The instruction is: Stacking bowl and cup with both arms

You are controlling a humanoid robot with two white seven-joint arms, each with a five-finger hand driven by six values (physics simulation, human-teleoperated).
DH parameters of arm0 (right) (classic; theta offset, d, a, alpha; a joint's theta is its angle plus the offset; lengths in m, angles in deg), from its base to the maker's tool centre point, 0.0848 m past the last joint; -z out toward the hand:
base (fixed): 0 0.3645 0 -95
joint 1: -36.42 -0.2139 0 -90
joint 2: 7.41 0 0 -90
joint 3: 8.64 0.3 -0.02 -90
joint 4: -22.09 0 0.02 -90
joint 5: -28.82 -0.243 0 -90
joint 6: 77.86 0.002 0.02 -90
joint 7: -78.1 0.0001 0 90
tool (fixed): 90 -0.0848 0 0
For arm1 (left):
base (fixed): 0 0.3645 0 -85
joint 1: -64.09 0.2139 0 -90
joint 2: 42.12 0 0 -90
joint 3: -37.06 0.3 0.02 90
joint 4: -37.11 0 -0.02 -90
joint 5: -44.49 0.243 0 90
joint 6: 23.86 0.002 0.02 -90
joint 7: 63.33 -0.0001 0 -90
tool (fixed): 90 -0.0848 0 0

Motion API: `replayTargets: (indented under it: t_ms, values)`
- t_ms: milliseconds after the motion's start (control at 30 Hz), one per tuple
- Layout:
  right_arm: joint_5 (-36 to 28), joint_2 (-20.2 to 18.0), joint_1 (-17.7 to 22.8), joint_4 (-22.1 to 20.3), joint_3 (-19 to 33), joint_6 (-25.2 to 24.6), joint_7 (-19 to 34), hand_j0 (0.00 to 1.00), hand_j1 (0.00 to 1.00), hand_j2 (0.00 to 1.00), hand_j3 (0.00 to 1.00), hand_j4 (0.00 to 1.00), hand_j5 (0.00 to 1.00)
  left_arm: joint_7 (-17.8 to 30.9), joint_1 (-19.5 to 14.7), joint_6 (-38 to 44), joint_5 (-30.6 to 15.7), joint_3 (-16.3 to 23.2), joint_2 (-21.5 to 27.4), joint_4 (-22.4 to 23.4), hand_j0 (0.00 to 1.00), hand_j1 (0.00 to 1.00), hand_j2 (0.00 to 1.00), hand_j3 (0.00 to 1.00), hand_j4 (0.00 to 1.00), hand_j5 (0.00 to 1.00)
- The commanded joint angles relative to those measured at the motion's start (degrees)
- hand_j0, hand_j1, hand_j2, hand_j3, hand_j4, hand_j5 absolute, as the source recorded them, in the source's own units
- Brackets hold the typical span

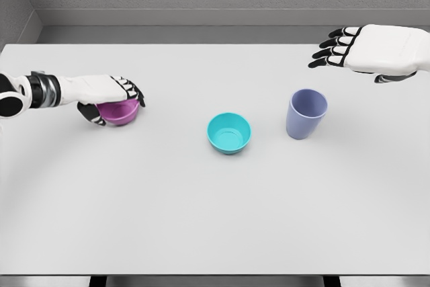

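Observation:
A purple bowl [121, 113] sits on the white table [201, 213] at the left. My left hand [115, 99] lies over it, fingers curled around its rim and thumb under its near side. In the middle stands a teal bowl [229, 132], upright and empty. To its right is a lavender cup [306, 113], upright. My right hand [346, 50] hovers above and behind the cup, palm down, fingers extended and holding nothing.
Grey walls rise behind the table's far edge [215, 44]. The table's near edge runs along the bottom of the view.

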Motion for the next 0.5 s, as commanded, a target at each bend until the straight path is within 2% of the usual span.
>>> replayTargets:
  t_ms: [0,200,300,467]
  values:
    - [-0.17,-0.05,0.00,0.00,0.03,-0.14,-0.03,1.00,1.00,1.00,1.00,1.00,1.00,-0.07,0.00,0.17,-0.46,-0.04,0.03,-0.31,0.57,0.57,0.57,0.57,0.57,0.57]
    - [-0.17,-0.14,0.00,0.00,0.03,-0.14,-0.03,1.00,1.00,1.00,1.00,1.00,1.00,-0.07,-0.62,0.17,-0.72,0.05,0.03,-2.51,0.57,0.57,0.57,0.57,0.57,0.57]
    - [-0.17,-0.14,0.00,0.00,0.12,-0.14,-0.03,1.00,1.00,1.00,1.00,1.00,1.00,-0.07,-0.70,0.17,-0.81,0.05,-0.06,-5.41,0.57,0.57,0.57,0.57,0.57,0.57]
    - [-0.17,-0.14,0.00,0.00,0.12,-0.14,-0.03,1.00,1.00,1.00,1.00,1.00,1.00,-0.07,-1.23,0.17,-0.81,0.13,-2.96,-6.55,0.57,0.57,0.57,0.57,0.57,0.57]
